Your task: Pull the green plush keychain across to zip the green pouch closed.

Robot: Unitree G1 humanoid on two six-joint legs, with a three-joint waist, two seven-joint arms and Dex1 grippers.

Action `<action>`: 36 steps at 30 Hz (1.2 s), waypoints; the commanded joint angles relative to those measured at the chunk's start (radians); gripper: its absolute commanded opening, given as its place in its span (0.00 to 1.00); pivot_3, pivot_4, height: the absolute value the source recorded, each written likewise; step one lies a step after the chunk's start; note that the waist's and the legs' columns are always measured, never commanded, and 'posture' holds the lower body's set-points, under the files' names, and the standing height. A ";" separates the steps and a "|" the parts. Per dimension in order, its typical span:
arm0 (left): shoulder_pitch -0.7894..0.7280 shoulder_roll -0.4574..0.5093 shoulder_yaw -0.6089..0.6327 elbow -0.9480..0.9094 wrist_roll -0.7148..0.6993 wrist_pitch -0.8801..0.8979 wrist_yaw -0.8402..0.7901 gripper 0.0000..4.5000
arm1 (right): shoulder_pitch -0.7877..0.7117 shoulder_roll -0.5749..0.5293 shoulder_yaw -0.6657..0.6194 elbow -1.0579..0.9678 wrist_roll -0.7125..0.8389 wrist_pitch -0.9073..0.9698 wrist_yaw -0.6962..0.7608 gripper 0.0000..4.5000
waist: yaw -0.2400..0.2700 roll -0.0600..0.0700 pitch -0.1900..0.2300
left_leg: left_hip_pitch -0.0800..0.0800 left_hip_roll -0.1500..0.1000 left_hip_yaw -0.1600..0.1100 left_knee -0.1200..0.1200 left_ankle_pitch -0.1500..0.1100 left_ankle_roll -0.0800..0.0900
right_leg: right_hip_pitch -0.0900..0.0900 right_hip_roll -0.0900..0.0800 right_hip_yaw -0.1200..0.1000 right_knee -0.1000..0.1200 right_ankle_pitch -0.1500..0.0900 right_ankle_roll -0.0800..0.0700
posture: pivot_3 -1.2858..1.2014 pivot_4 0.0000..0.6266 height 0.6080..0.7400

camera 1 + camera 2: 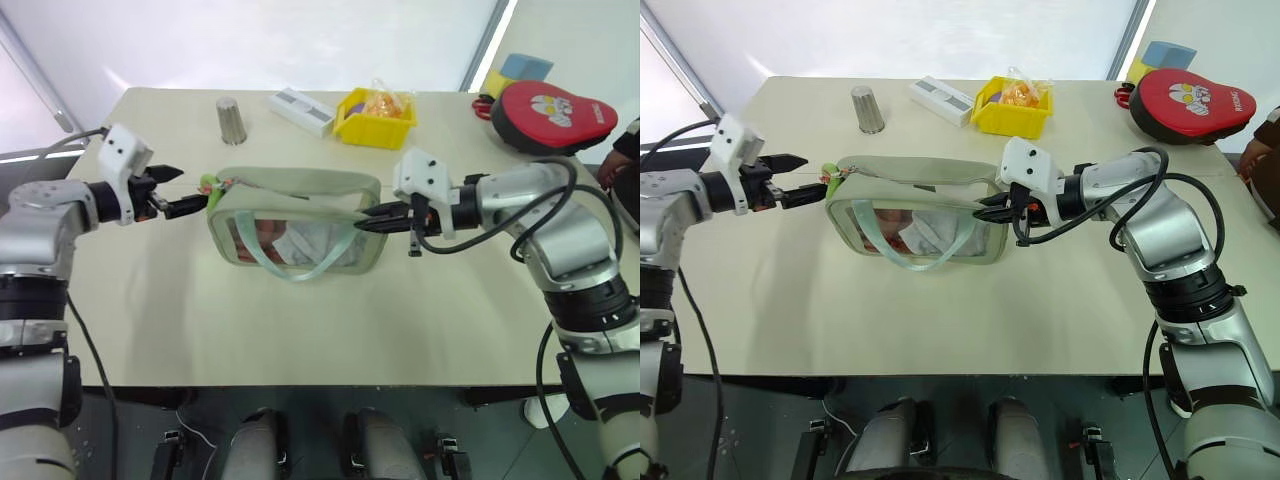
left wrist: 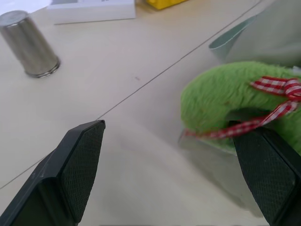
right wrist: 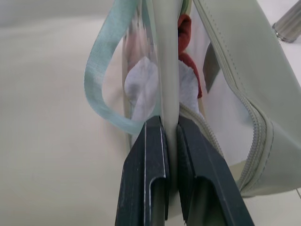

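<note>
Holding white cloth: green pouch (image 1: pixel 300 225), right tool (image 3: pixel 170 141) clamped on; left tool (image 1: pixel 182 192) apart.

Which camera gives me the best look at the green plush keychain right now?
Left wrist view: the green plush keychain shows large, its red checked ribbon visible. Both eye views show a small lime lump at the pouch's left end.

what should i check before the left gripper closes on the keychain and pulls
1. Right gripper shut on the green pouch edge: ok.
2. Left gripper open: ok.
3. Green plush keychain between the left fingers: not ok, it sits by one finger, off centre.
4. Zipper track free of the mint strap: cannot tell.
5. Metal cup and yellow bin away from the pull path: ok.
</note>
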 commanded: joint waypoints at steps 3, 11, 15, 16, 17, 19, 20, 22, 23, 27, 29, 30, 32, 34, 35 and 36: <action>-0.028 0.008 0.015 -0.051 -0.007 0.013 -0.033 1.00 | -0.010 0.006 -0.010 -0.027 0.006 0.000 -0.012 0.03 | -0.001 0.000 0.000 | 0.000 0.000 0.000 0.000 0.000 0.000 | 0.000 0.000 0.000 0.000 0.000 0.000 | 0.52 0.24 1.00; -0.015 0.008 0.037 -0.053 -0.015 0.009 -0.043 0.36 | -0.014 0.012 -0.008 -0.015 0.003 -0.006 -0.026 0.00 | -0.001 0.000 0.000 | 0.000 0.000 0.000 0.000 0.000 0.000 | 0.000 0.000 0.000 0.000 0.000 0.000 | 0.52 0.24 1.00; -0.056 0.033 0.077 -0.064 -0.055 0.077 -0.049 0.02 | -0.016 0.014 -0.007 0.000 -0.005 -0.020 -0.030 0.00 | -0.002 0.000 0.000 | 0.000 0.000 0.000 0.000 0.000 0.000 | 0.000 0.000 0.000 0.000 0.000 0.000 | 0.52 0.24 1.00; -0.064 0.038 0.086 -0.069 -0.067 0.094 -0.055 0.02 | -0.016 0.014 -0.007 0.002 -0.006 -0.023 -0.031 0.00 | -0.002 0.000 0.000 | 0.000 0.000 0.000 0.000 0.000 0.000 | 0.000 0.000 0.000 0.000 0.000 0.000 | 0.52 0.24 1.00; -0.076 0.045 0.085 -0.089 -0.080 0.110 -0.074 0.02 | -0.017 0.016 -0.007 0.006 -0.008 -0.027 -0.032 0.00 | -0.002 0.000 0.000 | 0.000 0.000 0.000 0.000 0.000 0.000 | 0.000 0.000 0.000 0.000 0.000 0.000 | 0.52 0.24 1.00; -0.102 0.053 0.070 -0.139 -0.103 0.142 -0.109 0.02 | -0.019 0.021 -0.006 0.016 -0.012 -0.037 -0.036 0.00 | -0.001 0.000 0.000 | 0.000 0.000 0.000 0.000 0.000 0.000 | 0.000 0.000 0.000 0.000 0.000 0.000 | 0.52 0.24 1.00; -0.114 0.053 0.055 -0.166 -0.109 0.150 -0.128 0.02 | -0.022 0.024 -0.004 0.023 -0.015 -0.042 -0.038 0.00 | -0.001 0.000 0.000 | 0.000 0.000 0.000 0.000 0.000 0.000 | 0.000 0.000 0.000 0.000 0.000 0.000 | 0.52 0.24 1.00; -0.125 0.048 0.038 -0.199 -0.113 0.162 -0.146 0.02 | -0.024 0.028 -0.001 0.030 -0.018 -0.048 -0.038 0.00 | 0.000 0.000 0.000 | 0.000 0.000 0.000 0.000 0.000 0.000 | 0.000 0.000 0.000 0.000 0.000 0.000 | 0.52 0.24 1.00; -0.132 0.039 0.028 -0.218 -0.117 0.170 -0.151 0.02 | -0.025 0.031 0.000 0.033 -0.020 -0.051 -0.038 0.00 | -0.001 0.000 0.000 | 0.000 0.000 0.000 0.000 0.000 0.000 | 0.001 0.000 0.000 0.000 0.000 0.000 | 0.52 0.24 1.00; -0.159 -0.013 -0.022 -0.264 -0.105 0.175 -0.147 0.02 | -0.023 0.038 0.000 0.034 -0.026 -0.055 -0.040 0.00 | -0.003 0.000 0.000 | 0.001 0.000 0.000 0.000 0.000 0.000 | 0.001 0.000 0.000 0.000 0.000 0.000 | 0.52 0.24 1.00; -0.174 -0.047 -0.051 -0.248 -0.071 0.148 -0.126 0.02 | -0.020 0.041 -0.002 0.026 -0.025 -0.051 -0.044 0.00 | -0.002 0.000 0.000 | 0.001 0.000 0.000 0.000 0.000 0.000 | 0.001 0.000 0.000 0.000 0.000 0.000 | 0.52 0.24 1.00; -0.181 -0.061 -0.060 -0.232 -0.055 0.131 -0.117 0.02 | -0.018 0.041 -0.003 0.022 -0.024 -0.048 -0.046 0.00 | -0.003 0.000 0.000 | 0.001 0.000 0.000 0.000 0.000 0.000 | 0.001 0.000 0.000 0.000 0.000 0.000 | 0.52 0.24 1.00; -0.196 -0.075 -0.062 -0.204 -0.039 0.110 -0.102 0.09 | -0.013 0.040 -0.005 0.016 -0.023 -0.045 -0.048 0.00 | -0.005 0.000 0.000 | 0.001 0.000 0.000 0.000 0.000 0.000 | 0.001 0.000 0.000 0.000 0.000 0.000 | 0.52 0.24 1.00; -0.212 -0.078 -0.059 -0.187 -0.033 0.101 -0.103 0.23 | -0.007 0.038 -0.007 0.010 -0.024 -0.043 -0.052 0.00 | -0.006 0.000 0.000 | 0.001 0.000 0.000 0.000 0.000 0.000 | 0.000 0.001 0.000 0.000 0.000 0.000 | 0.52 0.24 1.00; -0.215 -0.072 -0.060 -0.189 -0.030 0.098 -0.113 0.33 | -0.005 0.037 -0.009 0.008 -0.024 -0.042 -0.054 0.00 | -0.006 0.000 0.000 | 0.001 0.000 0.000 0.000 0.000 0.000 | 0.000 0.001 0.000 0.000 0.000 0.000 | 0.52 0.24 1.00; -0.217 -0.067 -0.062 -0.191 -0.029 0.096 -0.121 0.44 | -0.004 0.036 -0.010 0.008 -0.024 -0.042 -0.055 0.00 | -0.005 0.000 0.000 | 0.001 0.000 0.000 0.000 0.000 0.000 | 0.000 0.001 0.000 0.000 0.000 0.000 | 0.52 0.24 1.00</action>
